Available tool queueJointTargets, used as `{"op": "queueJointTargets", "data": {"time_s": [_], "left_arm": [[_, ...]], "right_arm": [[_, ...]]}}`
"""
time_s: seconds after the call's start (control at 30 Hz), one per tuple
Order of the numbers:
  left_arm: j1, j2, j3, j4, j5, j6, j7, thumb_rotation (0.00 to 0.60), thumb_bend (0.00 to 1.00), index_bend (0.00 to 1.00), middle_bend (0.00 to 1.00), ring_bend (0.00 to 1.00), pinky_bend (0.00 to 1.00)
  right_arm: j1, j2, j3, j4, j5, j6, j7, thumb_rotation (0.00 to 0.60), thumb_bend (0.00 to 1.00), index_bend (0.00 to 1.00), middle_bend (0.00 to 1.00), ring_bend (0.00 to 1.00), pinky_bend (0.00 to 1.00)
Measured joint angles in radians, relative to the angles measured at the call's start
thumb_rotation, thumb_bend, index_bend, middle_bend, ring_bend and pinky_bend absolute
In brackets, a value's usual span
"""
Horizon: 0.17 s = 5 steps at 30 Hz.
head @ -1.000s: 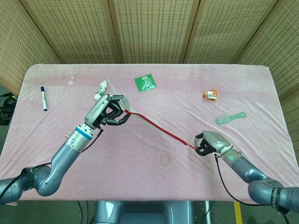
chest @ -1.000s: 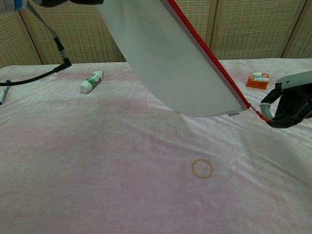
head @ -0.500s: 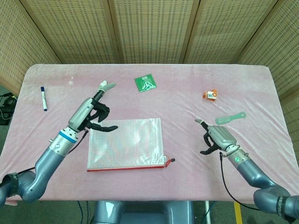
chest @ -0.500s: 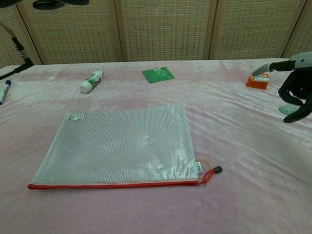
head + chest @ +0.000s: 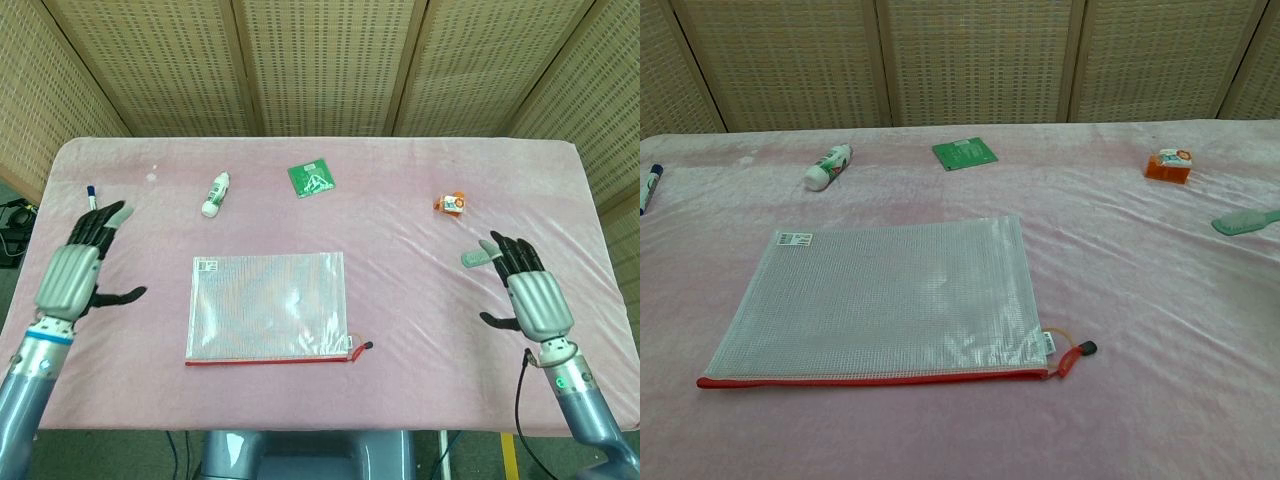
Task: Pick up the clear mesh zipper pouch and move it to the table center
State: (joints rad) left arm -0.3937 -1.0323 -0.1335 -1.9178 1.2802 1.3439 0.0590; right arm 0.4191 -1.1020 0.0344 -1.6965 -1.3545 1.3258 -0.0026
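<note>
The clear mesh zipper pouch (image 5: 268, 307) (image 5: 885, 299) lies flat on the pink cloth, a little left of the table's middle, its red zipper edge toward the front. The zipper pull (image 5: 1081, 349) sticks out at its front right corner. My left hand (image 5: 80, 268) hovers over the table's left edge, open, fingers spread, holding nothing. My right hand (image 5: 527, 290) is far right, open with fingers spread, well apart from the pouch. Neither hand shows in the chest view.
A white tube (image 5: 214, 194) and a blue marker (image 5: 91, 195) lie back left. A green printed packet (image 5: 312, 178) sits at the back middle. An orange packet (image 5: 452, 203) and a green comb (image 5: 1246, 221) lie at the right.
The pouch went from hanging between both hands to lying flat. Both hands let go, opened, and pulled out to the table's left and right sides.
</note>
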Motion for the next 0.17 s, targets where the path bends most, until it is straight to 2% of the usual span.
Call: {"op": "queueJointTargets", "data": {"time_s": [0.03, 0.17], "left_arm": [[0.035, 0.007, 0.025, -0.011, -0.001, 0.033, 0.024, 0.6, 0.0, 0.0, 0.0, 0.0, 0.0], [0.13, 0.011, 0.1, -0.02, 0.026, 0.126, 0.062, 0.6, 0.0, 0.0, 0.0, 0.0, 0.0]], "right_arm": [[-0.042, -0.014, -0.015, 0.012, -0.03, 0.057, -0.01, 0.6, 0.0, 0.0, 0.0, 0.0, 0.0], [-0.128, -0.056, -0.05, 0.04, -0.103, 0.167, -0.043, 0.6, 0.0, 0.0, 0.0, 0.0, 0.0]]}}
